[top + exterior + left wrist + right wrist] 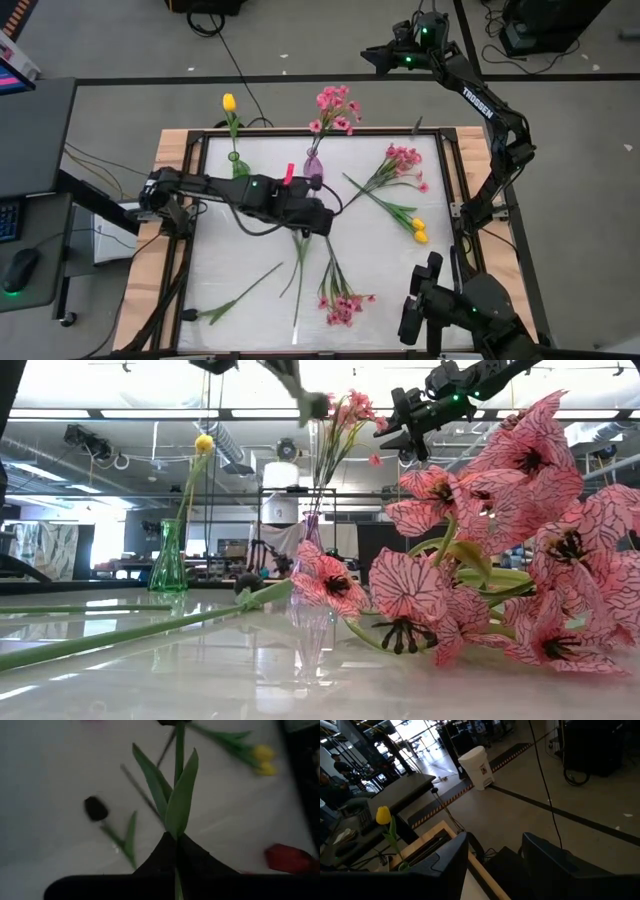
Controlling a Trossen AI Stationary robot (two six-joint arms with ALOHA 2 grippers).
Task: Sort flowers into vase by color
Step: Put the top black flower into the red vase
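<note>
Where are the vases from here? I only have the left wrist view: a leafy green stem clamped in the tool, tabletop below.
Observer: Your left tool hangs over the middle of the table. The purple vase stands just beyond it, toward the far edge.
Operator: What's in it?
Observer: Pink blossoms, standing upright.
Operator: Is there a second vase?
Observer: Yes, a green vase beside the purple one, on the left arm's side, with one yellow tulip in it.
Operator: Is the right arm in my way?
Observer: No. The right tool is open and raised out past the table's far edge.
</note>
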